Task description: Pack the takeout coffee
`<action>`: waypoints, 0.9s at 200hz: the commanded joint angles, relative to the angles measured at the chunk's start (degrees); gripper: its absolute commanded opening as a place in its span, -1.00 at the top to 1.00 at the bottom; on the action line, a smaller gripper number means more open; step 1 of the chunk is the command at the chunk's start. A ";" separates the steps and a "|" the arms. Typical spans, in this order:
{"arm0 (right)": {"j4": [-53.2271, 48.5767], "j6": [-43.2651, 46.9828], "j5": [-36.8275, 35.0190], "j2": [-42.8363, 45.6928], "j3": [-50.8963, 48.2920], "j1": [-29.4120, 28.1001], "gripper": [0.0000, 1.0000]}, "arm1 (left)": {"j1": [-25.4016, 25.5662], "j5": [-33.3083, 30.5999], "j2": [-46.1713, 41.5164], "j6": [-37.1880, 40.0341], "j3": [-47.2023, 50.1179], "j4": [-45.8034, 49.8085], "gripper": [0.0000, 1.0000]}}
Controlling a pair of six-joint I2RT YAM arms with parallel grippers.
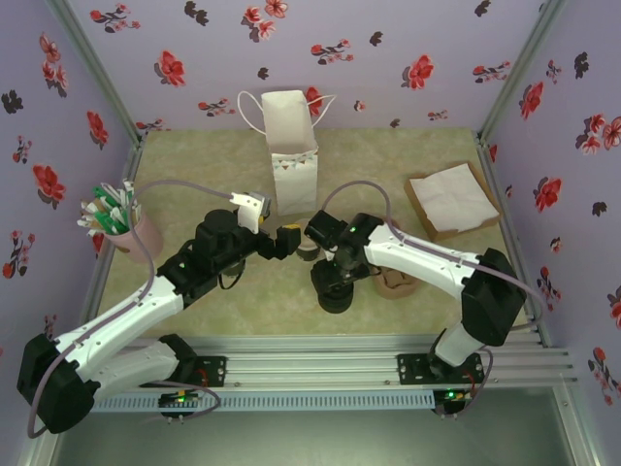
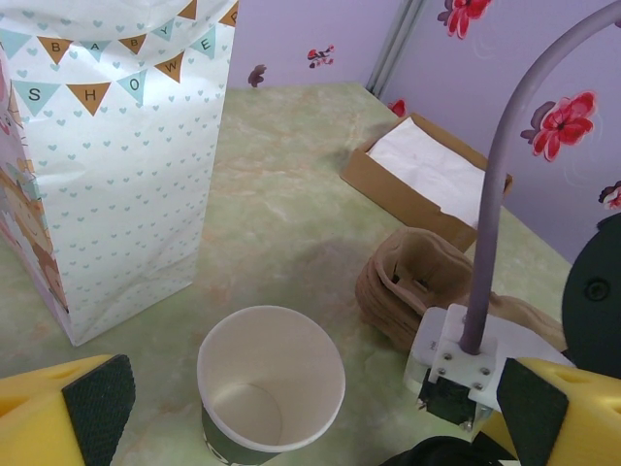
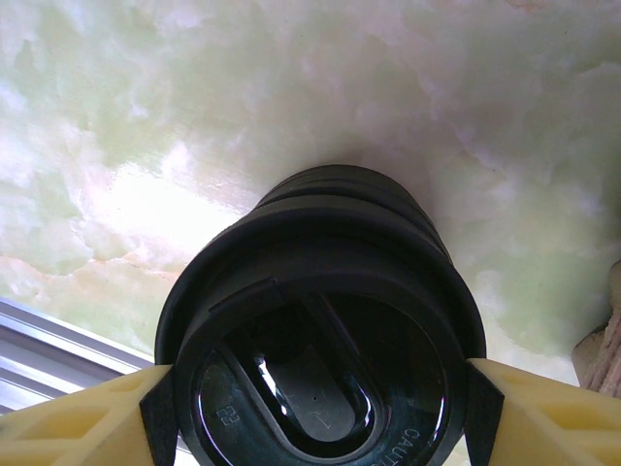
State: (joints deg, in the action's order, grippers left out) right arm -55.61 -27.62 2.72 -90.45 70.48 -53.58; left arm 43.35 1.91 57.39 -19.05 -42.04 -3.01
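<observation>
- From above, the left end effector (image 1: 281, 241) is spread wide and holds nothing. The paper cup (image 1: 309, 251) sits just past its tips, toward the right end effector (image 1: 335, 280), which hangs over a stack of black lids (image 1: 336, 297). Both arms hide most of the cup here.
- At the left wrist, the cup (image 2: 272, 383) stands upright on the surface (image 2: 291, 223), lidless and empty, just ahead between the open fingers (image 2: 97, 403). The gift bag (image 2: 116, 175) is beyond, to the left. Thin paper like this looks light and easily crushed, so I'd hold it gently round the sides. Its lower wall is cut off.
- At the right wrist, the pads (image 3: 160, 413) flank the top lid (image 3: 320, 388) at its rim. I cannot tell whether they are squeezing it. It looks like stiff, slick plastic. The stack's depth is unclear.
</observation>
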 commanded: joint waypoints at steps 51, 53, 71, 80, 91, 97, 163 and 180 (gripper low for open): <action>0.30 -1.25 -0.35 1.04 -0.16 -0.39 -0.46 | 0.57 1.24 -1.50 0.88 -2.15 1.76 -0.77; 0.37 -1.29 -0.35 1.11 -0.16 -0.43 -0.46 | 0.81 1.25 -1.58 0.82 -2.65 2.36 -0.74; 0.41 -1.03 -0.62 1.25 0.15 -0.38 -0.47 | 3.29 0.04 -2.61 0.35 -6.79 8.33 -0.49; 0.49 -0.94 -0.45 1.32 0.22 -0.35 -0.47 | 5.22 -1.58 -3.39 -0.33 -8.49 11.48 -0.35; 0.59 -0.86 -0.26 1.27 0.06 -0.32 -0.46 | 8.24 -4.01 -4.65 -1.87 -9.83 15.07 -0.18; 0.67 -0.75 -0.15 1.31 -0.04 -0.35 -0.46 | 9.91 -5.44 -5.26 -3.07 -10.23 16.69 -0.10; 1.85 -1.64 0.18 2.78 -1.90 -0.29 -0.46 | 19.47 -7.39 -8.79 -21.41 -4.00 24.36 0.16; 2.29 -1.85 0.26 3.12 -2.42 -0.30 -0.47 | 19.93 -5.89 -9.92 -25.31 0.16 22.84 0.25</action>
State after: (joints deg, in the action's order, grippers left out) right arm -53.95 -27.88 2.81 -89.41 69.19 -53.58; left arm 62.43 -4.47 49.01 -35.46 -46.92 17.82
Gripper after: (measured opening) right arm 0.735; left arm 0.398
